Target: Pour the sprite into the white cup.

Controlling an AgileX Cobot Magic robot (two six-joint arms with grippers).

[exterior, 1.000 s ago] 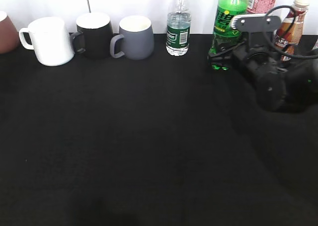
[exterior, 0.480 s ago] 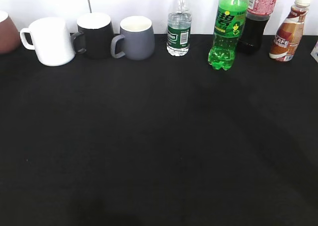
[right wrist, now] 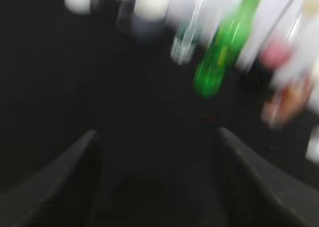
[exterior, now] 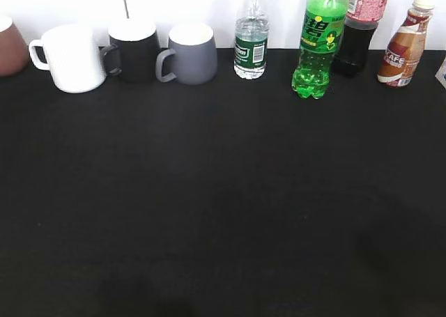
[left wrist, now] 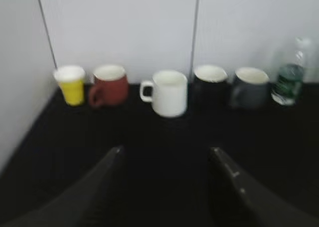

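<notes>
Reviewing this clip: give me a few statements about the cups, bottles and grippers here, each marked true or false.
1. The sprite stands upright at the table's back edge. True.
2. The right gripper grips the sprite. False: it is open and holds nothing.
3. The white cup stands left of the black mug. True.
4. The left gripper is shut. False: its fingers are apart.
5. The grey mug lies on its side. False: it is upright.

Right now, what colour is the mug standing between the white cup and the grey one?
Black, with a pale inside, clearest in the exterior view: the black mug.
</notes>
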